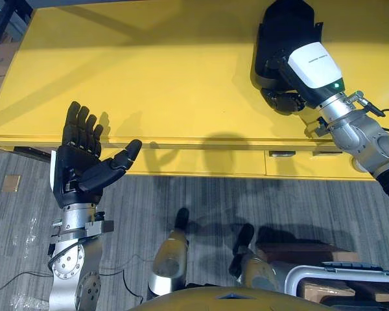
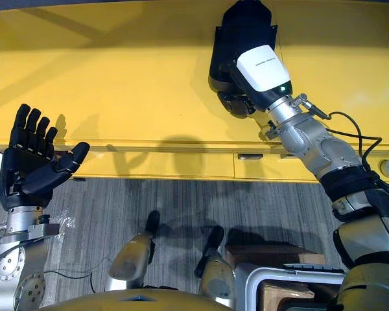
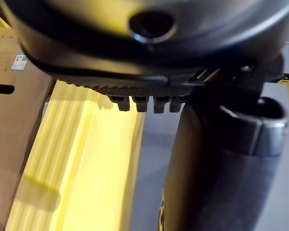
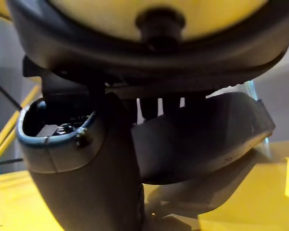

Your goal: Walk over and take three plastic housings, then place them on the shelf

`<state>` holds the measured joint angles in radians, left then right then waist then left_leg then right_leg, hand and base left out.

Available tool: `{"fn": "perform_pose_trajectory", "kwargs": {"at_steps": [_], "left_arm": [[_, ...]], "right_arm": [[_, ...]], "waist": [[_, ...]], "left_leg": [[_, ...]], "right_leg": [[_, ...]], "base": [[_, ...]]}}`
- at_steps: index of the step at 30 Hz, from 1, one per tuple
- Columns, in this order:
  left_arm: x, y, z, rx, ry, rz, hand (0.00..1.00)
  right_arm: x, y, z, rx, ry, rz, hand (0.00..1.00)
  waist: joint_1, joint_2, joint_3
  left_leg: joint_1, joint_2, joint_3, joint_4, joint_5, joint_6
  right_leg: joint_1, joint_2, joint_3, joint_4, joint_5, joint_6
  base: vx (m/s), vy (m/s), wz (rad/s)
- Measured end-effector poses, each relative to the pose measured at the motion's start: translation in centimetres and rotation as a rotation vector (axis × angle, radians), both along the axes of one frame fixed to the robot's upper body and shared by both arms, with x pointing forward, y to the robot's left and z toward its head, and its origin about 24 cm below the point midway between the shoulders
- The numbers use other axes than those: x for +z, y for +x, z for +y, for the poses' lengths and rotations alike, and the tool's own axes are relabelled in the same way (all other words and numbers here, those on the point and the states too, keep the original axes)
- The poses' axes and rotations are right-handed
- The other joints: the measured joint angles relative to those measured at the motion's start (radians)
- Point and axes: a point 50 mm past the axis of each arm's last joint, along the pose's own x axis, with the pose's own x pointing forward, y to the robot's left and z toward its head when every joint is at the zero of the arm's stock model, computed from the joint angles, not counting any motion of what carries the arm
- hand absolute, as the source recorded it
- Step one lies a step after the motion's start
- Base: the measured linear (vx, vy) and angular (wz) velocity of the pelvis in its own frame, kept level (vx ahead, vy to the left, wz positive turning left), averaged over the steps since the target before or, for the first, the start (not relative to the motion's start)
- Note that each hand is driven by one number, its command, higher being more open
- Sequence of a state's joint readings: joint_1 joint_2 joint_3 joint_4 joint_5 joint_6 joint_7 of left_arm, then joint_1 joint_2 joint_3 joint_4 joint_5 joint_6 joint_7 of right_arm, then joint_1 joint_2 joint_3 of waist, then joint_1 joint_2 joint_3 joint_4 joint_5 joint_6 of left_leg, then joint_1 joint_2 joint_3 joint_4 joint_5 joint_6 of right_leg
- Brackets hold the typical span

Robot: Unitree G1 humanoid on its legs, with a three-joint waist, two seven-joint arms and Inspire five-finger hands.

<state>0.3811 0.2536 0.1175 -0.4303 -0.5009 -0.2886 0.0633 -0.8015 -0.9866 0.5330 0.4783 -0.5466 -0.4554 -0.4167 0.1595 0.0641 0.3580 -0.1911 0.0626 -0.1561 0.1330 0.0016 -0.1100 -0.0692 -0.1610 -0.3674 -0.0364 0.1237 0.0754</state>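
A black plastic housing (image 1: 284, 29) is held just above the yellow shelf (image 1: 149, 71) at the far right, pointing away from me. My right hand (image 1: 282, 98), with a white cover on its back, is curled round the housing's near end. In the right wrist view the housing (image 4: 207, 134) sits between the thumb (image 4: 82, 163) and the fingers, just above the yellow surface. My left hand (image 1: 78, 165) is held up in front of the shelf's front edge at the lower left. Its fingers are straight, its thumb is spread, and it holds nothing.
The shelf's front edge (image 1: 181, 152) runs across the view, with small dark tabs on its face. Grey carpet lies below it. A grey crate (image 1: 337, 275) with cardboard inside stands at the lower right. A small brown piece (image 1: 11, 183) lies on the floor at the left.
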Motion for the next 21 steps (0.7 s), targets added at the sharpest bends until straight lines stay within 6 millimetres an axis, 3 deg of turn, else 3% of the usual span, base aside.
{"fn": "perform_pose_trajectory", "kwargs": {"at_steps": [15,16,21], "left_arm": [[0.47,0.27,-0.08,-0.005,0.001,-0.036,1.0],[0.47,0.27,-0.08,-0.005,0.001,-0.036,1.0],[0.47,0.27,-0.08,-0.005,0.002,-0.036,1.0]], "right_arm": [[0.18,-0.22,0.56,0.051,-0.009,-0.028,0.0],[0.19,-0.23,0.56,0.052,-0.009,-0.028,1.0],[0.23,-0.29,0.75,0.06,-0.017,-0.033,1.0]], "waist": [[-0.001,0.002,0.015],[-0.001,0.001,0.016],[-0.003,-0.003,0.02]], "left_leg": [[-0.002,0.0,-0.005,-0.001,0.0,0.0],[-0.002,0.0,-0.005,-0.001,0.0,0.0],[0.001,0.0,-0.003,-0.001,0.0,0.0]], "right_leg": [[-0.001,0.0,-0.005,0.002,-0.003,-0.003],[-0.001,0.0,-0.004,0.003,-0.003,-0.004],[-0.002,0.0,0.0,0.008,-0.004,-0.005]], "base": [[0.0,0.0,0.01],[0.0,0.0,0.0],[0.0,0.0,0.0]]}}
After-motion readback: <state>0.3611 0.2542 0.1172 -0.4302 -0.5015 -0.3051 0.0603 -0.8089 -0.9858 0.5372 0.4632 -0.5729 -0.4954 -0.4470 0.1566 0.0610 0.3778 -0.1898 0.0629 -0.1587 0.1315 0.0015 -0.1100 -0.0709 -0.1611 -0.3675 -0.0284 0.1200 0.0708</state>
